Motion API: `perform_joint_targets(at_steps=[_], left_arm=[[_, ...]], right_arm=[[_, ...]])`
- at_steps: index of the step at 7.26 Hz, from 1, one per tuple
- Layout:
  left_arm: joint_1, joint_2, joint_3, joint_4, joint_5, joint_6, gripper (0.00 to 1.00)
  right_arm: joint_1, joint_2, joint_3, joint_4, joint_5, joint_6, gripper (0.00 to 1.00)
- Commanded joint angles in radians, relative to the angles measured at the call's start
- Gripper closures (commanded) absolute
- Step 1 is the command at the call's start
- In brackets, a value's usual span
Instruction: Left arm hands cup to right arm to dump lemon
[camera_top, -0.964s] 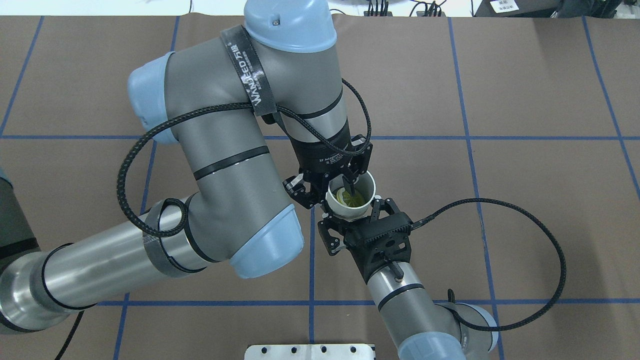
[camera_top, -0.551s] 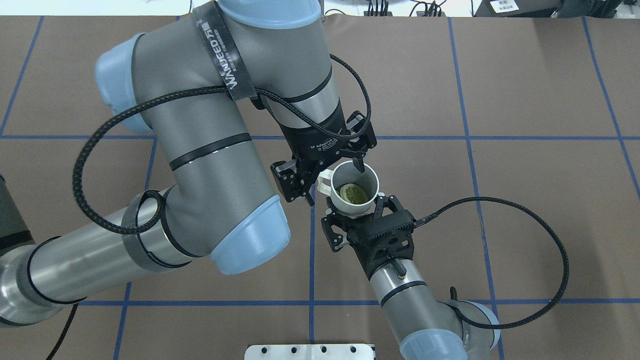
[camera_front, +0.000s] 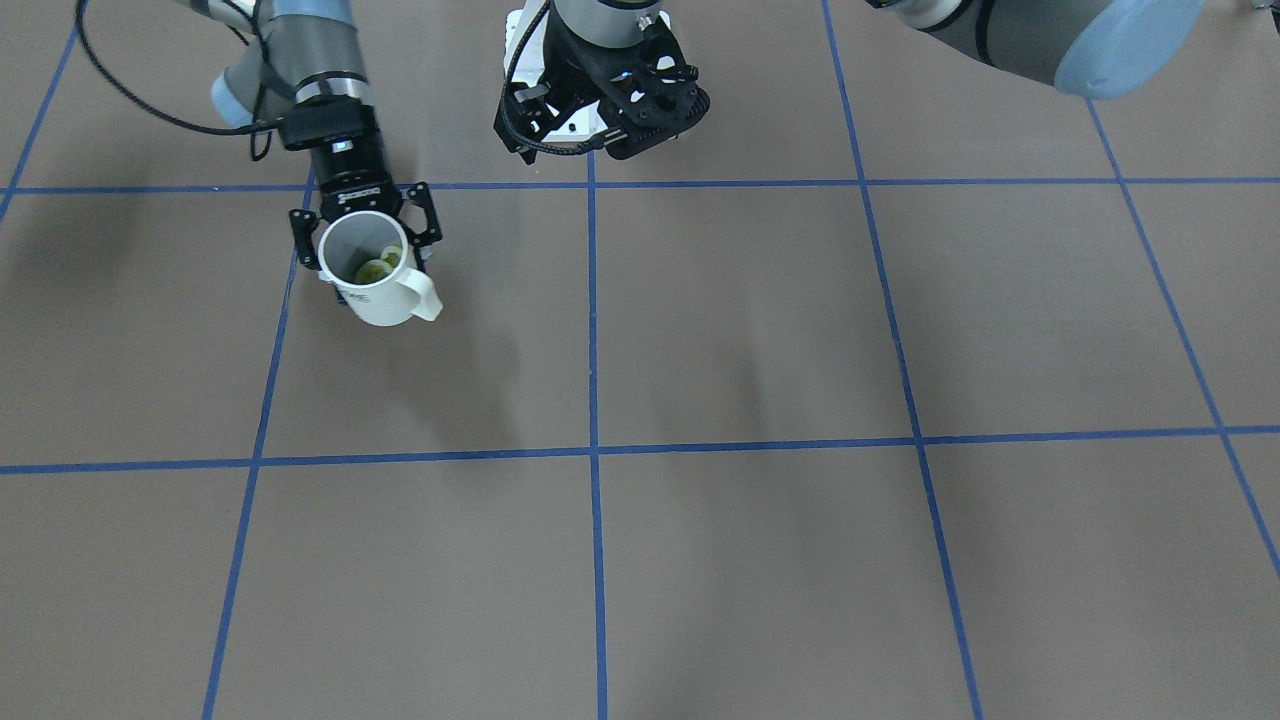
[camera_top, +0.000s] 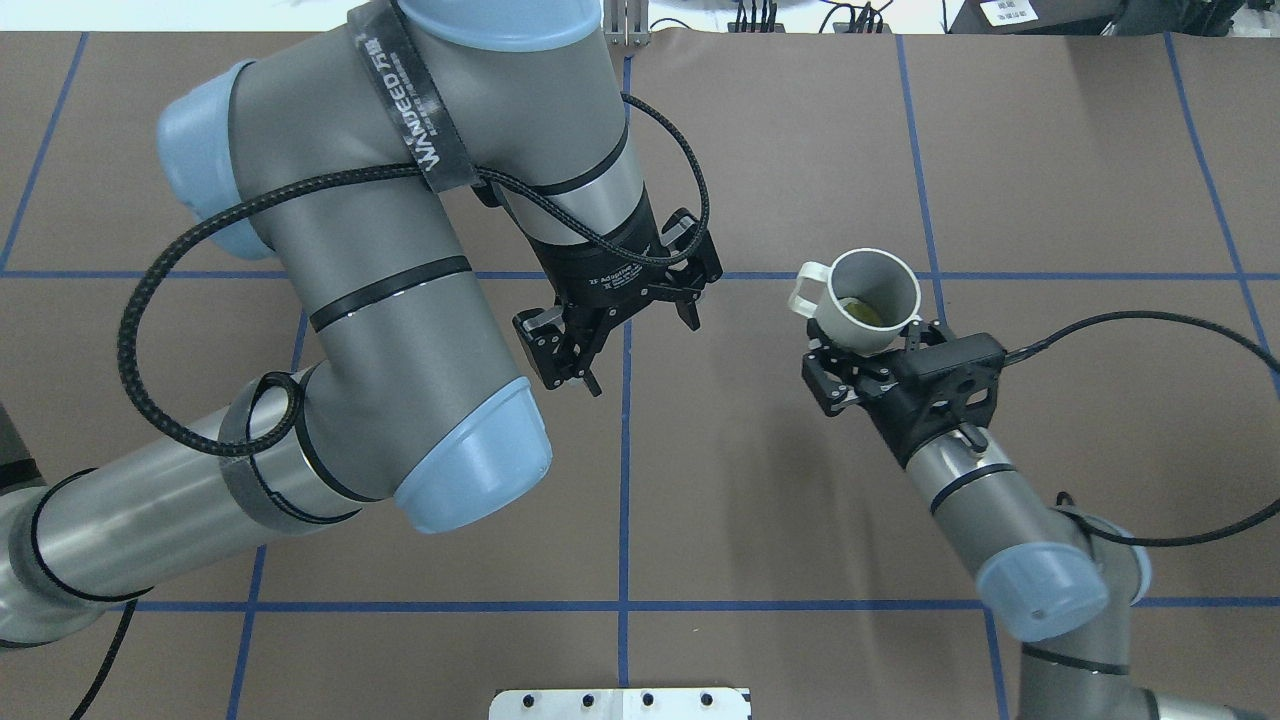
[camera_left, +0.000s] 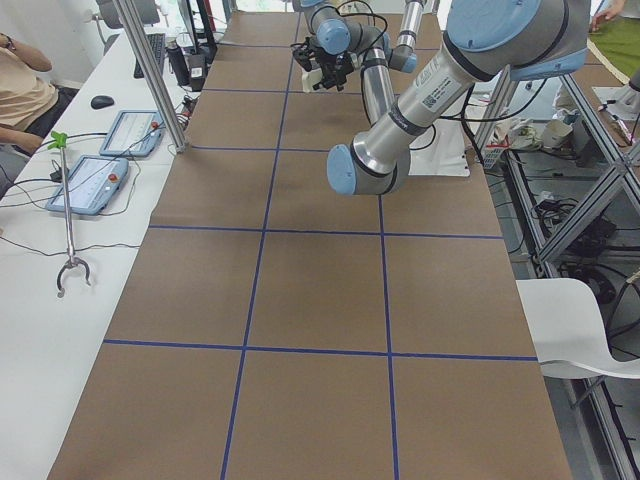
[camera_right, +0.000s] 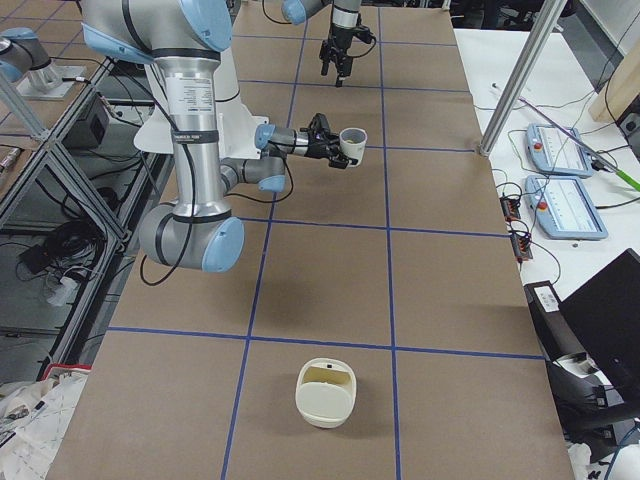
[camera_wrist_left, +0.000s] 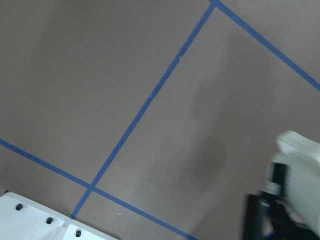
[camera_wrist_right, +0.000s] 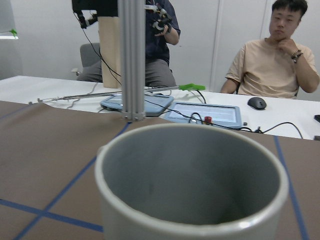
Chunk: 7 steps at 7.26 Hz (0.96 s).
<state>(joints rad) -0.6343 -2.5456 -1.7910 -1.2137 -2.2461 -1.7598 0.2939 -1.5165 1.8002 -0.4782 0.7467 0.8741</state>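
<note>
My right gripper is shut on the lower body of the white cup and holds it above the table, mouth up, handle toward the left arm. The lemon lies inside it. In the front-facing view the cup, the lemon and the right gripper are at upper left. My left gripper is open and empty, well apart to the cup's left; it also shows in the front-facing view. The cup's rim fills the right wrist view; the lemon is hidden there.
A cream container sits on the brown, blue-gridded table near its right end. A white base plate lies at the robot's edge. Operators and control pendants are at the far side table.
My left gripper let go of the cup's rim and drew back up and to the left. My right gripper carried the cup with the lemon to the right and farther across the table.
</note>
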Motion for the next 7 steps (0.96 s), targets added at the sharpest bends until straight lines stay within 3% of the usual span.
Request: perform_joint_targets(at_steps=[1, 3, 4, 5, 6, 7], left_arm=[[0.008, 0.015, 0.018, -0.003, 0.025, 0.0, 0.0], [0.008, 0.011, 0.018, -0.003, 0.026, -0.007, 0.0], [0.008, 0.013, 0.019, -0.003, 0.037, -0.006, 0.0], [0.008, 0.016, 0.021, -0.003, 0.052, -0.004, 0.0], [0.01, 0.015, 0.025, -0.003, 0.052, -0.003, 0.0], [0.01, 0.015, 0.025, -0.003, 0.052, -0.006, 0.0]], right_arm=[[0.207, -0.237, -0.013, 0.198, 0.24, 0.002, 0.75], [0.309, -0.386, -0.036, 0.341, 0.293, 0.037, 0.75], [0.364, -0.44, -0.147, 0.559, 0.375, 0.171, 0.89], [0.474, -0.444, -0.318, 0.784, 0.492, 0.198, 0.88], [0.564, -0.438, -0.457, 0.937, 0.575, 0.23, 0.88], [0.577, -0.441, -0.534, 1.055, 0.591, 0.362, 0.88]])
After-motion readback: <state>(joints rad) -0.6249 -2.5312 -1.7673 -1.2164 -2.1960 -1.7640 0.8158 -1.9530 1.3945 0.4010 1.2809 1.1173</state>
